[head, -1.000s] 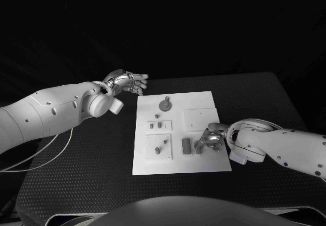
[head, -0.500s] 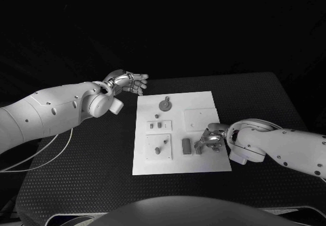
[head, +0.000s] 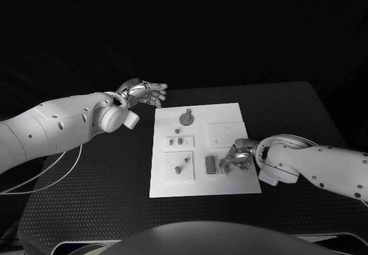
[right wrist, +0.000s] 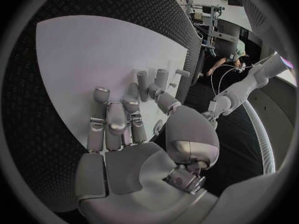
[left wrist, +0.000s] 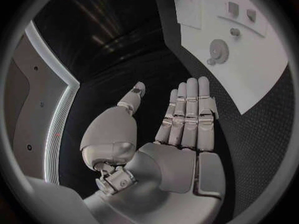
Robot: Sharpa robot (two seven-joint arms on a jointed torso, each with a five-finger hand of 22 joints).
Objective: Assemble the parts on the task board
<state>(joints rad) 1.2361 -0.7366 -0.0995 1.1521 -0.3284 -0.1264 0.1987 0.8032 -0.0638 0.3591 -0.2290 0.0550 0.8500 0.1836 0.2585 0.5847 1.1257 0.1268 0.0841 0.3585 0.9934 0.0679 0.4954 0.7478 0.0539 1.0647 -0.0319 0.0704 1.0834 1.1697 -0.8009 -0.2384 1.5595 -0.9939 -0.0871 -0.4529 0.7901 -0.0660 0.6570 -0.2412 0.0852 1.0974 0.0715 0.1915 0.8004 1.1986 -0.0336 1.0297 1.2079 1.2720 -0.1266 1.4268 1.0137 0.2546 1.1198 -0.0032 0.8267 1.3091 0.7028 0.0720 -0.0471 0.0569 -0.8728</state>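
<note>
Currently the right hand [head: 236, 157] hovers above the board [head: 230, 114], fingers curled by an upright grey part [head: 224, 164]; whether they clamp it, I cannot tell. Risk: a side nudge tips it or its neighbour [head: 210, 164]. Left hand [head: 144, 92] hangs spread and empty beyond the board's far corner.

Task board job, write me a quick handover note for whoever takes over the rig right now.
Left hand: open, holding nothing, hovering off the task board's far left corner.
Right hand: above the board's near right part, fingers at a small grey part; whether it grips it cannot be told.
On the board: gear at the far end, pegs in the middle, dark block beside the right hand.
Done: unclear. Left: finish seating the parts.
</note>
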